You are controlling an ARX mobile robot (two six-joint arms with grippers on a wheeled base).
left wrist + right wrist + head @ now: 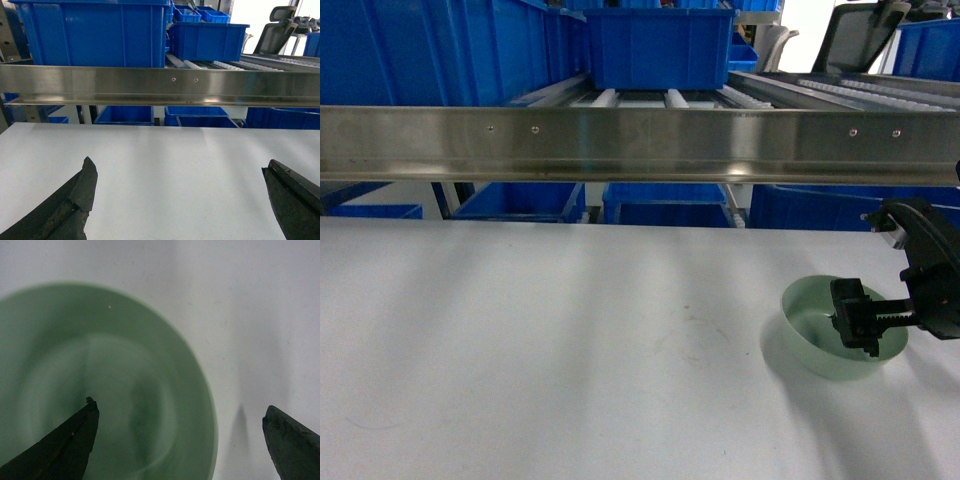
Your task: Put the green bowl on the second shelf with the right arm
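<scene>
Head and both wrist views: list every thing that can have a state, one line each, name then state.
green bowl: upright on the white table, empty, not gripped.
right gripper: open, one finger inside the bowl, the other outside its rim.
left gripper: open, holding nothing, over bare table.
white table: bears only the bowl in view.
blue crate: upright on the steel rack's rollers.

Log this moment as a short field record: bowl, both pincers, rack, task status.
bowl: green bowl upright on the white table, right side of the head view
right pincer: right pincer open, straddling the bowl's rim, one finger inside, one outside
left pincer: left pincer open, holding nothing, above bare tabletop
rack: steel rail across the front, blue crate on the rollers behind it
task status: bowl not yet lifted or shelved
</scene>
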